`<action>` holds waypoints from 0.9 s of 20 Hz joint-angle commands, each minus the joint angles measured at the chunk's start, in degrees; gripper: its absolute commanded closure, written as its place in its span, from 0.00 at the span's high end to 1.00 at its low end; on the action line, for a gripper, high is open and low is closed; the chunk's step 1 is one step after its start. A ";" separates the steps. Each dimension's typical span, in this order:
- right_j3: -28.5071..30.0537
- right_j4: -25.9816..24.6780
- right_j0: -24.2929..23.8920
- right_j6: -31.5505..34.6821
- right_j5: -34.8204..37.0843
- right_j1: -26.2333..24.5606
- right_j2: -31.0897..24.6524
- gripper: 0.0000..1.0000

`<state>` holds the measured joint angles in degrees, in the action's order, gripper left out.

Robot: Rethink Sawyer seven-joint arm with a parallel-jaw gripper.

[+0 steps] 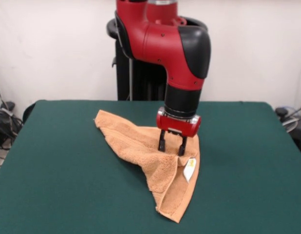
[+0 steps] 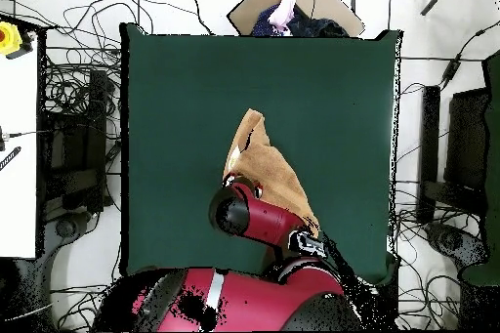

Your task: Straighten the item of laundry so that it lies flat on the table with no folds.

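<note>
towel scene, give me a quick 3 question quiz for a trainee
1. True or false: the towel lies fully flat on the table with no folds.
2. In the front view, where is the white tag? A) on the towel's edge, just below the gripper B) at the towel's far left corner C) loose on the felt
3. Fill in: the gripper's two black fingers point ____ onto the towel.

Key:
1. False. It is bunched into a rough triangle with a raised ridge running to its near corner.
2. A
3. Down. They stand apart, with tips at the cloth's surface.
</note>
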<state>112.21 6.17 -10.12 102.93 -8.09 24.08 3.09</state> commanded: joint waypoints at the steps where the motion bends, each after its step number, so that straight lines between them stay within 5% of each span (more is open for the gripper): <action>1: -6.29 4.74 0.23 12.07 0.19 -8.07 -4.36 1.00; 5: -9.58 3.88 -0.80 11.37 -2.55 -13.54 -5.15 1.00; 15: -10.77 2.56 -1.53 11.09 -4.90 -15.33 -5.81 1.00; 16: -10.76 2.25 -1.32 10.99 -5.40 -15.35 -5.67 0.00; 18: -10.88 2.08 -0.67 10.59 -5.61 -15.34 -5.13 0.00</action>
<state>111.66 6.15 -10.17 102.93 -8.20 23.63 3.07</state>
